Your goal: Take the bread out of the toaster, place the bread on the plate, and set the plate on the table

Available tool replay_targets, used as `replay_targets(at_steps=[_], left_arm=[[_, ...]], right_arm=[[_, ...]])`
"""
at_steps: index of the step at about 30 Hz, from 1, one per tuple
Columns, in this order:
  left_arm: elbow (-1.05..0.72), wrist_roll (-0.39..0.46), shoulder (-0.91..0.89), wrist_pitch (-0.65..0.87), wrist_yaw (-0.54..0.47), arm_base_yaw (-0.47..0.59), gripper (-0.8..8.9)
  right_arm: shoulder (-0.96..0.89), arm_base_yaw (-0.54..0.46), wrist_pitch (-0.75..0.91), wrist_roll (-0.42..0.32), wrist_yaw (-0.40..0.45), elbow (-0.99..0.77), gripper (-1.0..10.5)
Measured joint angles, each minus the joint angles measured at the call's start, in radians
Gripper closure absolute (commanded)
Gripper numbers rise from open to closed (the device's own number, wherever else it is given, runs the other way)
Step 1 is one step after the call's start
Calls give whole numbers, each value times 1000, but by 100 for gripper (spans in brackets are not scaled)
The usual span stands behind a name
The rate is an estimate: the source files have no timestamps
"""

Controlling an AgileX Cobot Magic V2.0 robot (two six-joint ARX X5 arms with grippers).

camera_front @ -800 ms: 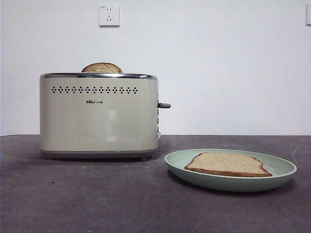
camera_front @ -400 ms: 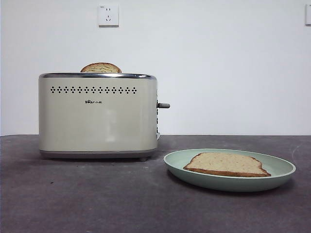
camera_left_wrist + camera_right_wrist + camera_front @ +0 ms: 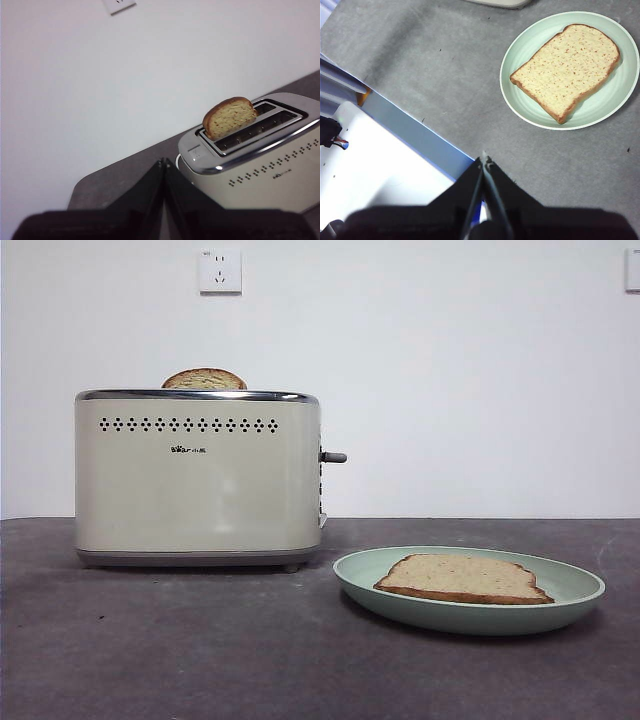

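Front view shows one slice (image 3: 463, 578) flat on the plate (image 3: 575, 600), plate on the bench (image 3: 180, 650), another slice (image 3: 204, 379) peeking from the toaster (image 3: 198, 480). Left gripper (image 3: 164, 165) clenched, empty, near the toaster; right gripper (image 3: 484, 162) clenched (also empty), clear of the plate. Risk: only the dome shows, so a shallow pinch could crumble or drop it.

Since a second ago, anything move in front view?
Everything in frame, wall outlet included, drifts slightly left together, so likely the camera, not the objects. Nothing grasped or released. One bread slice stays in the toaster; the other lies on the plate.
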Motion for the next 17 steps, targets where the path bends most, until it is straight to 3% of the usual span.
replay_targets(at_steps=[5,17], left_arm=[[-210,-56,-119,97,-26,2,817],[-589,-173,-340,168,-64,2,817]], right_arm=[[0,0,0,0,0,0,945],[0,0,0,0,0,0,945]])
